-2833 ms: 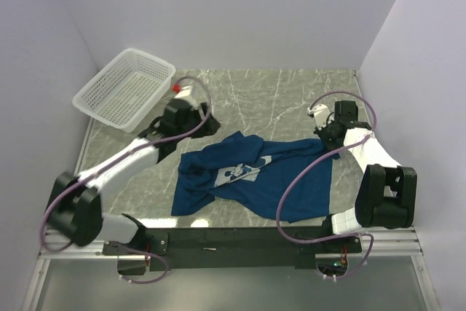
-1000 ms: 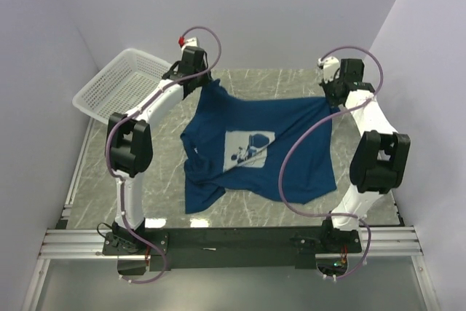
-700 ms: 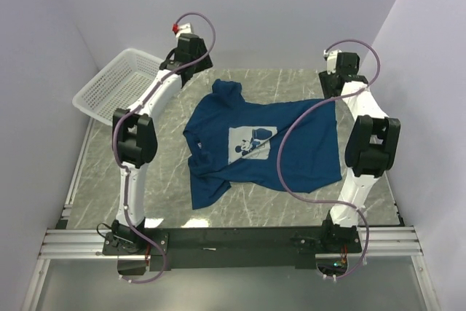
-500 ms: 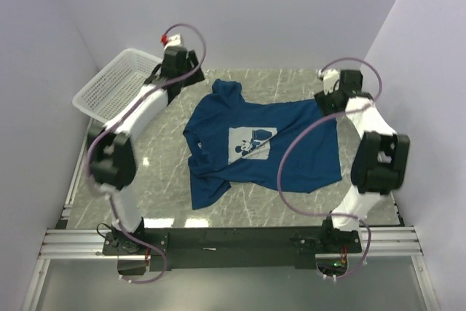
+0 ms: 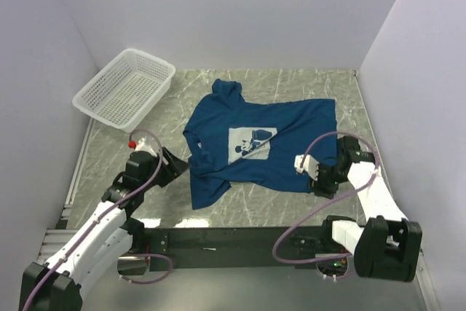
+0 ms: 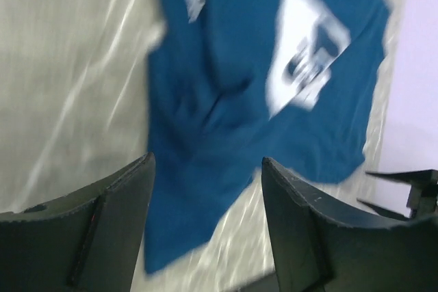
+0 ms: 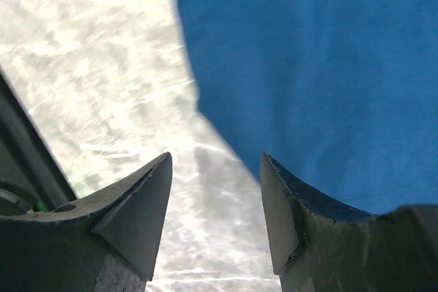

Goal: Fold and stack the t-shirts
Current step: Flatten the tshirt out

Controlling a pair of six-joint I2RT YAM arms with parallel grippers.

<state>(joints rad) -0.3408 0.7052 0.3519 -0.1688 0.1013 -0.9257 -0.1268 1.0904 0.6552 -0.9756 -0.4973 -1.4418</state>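
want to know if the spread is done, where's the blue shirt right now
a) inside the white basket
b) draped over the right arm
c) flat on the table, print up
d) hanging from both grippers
c: the dark blue t-shirt lies spread on the table with its pale chest print facing up, apart from the white basket.

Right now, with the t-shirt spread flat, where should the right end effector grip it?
On the t-shirt, the near hem corner, approached from the near side: it lies flat just ahead of the open right end effector, so a low pinch there likely works.
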